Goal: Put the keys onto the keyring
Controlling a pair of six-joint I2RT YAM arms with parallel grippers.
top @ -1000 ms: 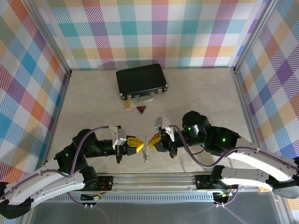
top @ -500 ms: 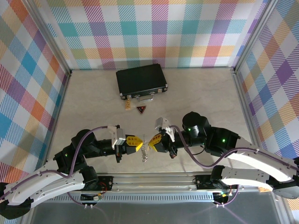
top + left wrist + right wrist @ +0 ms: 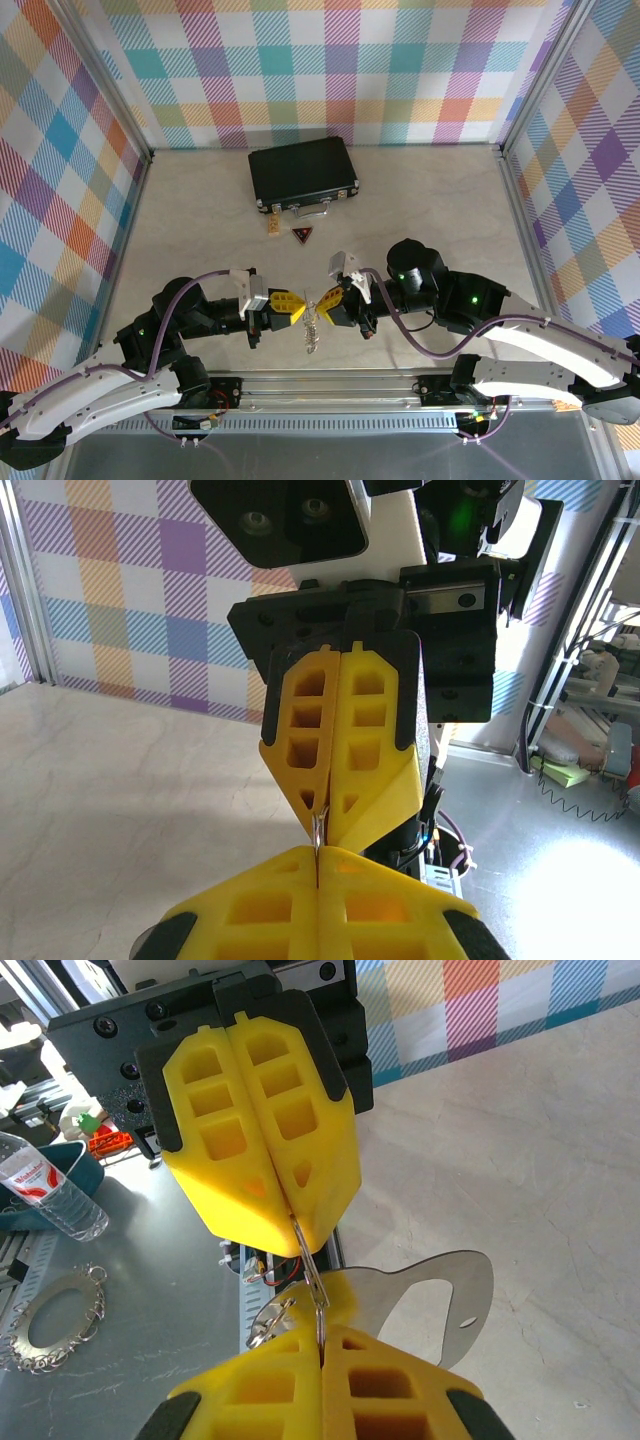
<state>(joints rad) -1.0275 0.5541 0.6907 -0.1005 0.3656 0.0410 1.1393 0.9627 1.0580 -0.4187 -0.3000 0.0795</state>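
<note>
Closest to me, right over the near edge of the surface [image 3: 200,215], the two arms are nose to nose. The left end effector [image 3: 296,311] has its yellow fingers pressed flat together, and so does the right end effector [image 3: 322,301]. Both are pinching the same thing, the keyring [image 3: 312,328]. It's up off the surface, strung between the two tips, with the rest of it dangling just below them. From the right wrist cam you can see the thin wire run from one tip straight into the other, with a flat silver tab [image 3: 445,1295] sticking out to the side.

A bit further back, a little yellow-orange rectangular tag is lying on the surface, well apart from the arms. A dark triangular tag [image 3: 301,235] with a red mark sits just to its right. Right behind both is the black case [image 3: 303,172], closed, silver handle [image 3: 310,208] facing the arms. Plaid walls [image 3: 330,70] all round.
</note>
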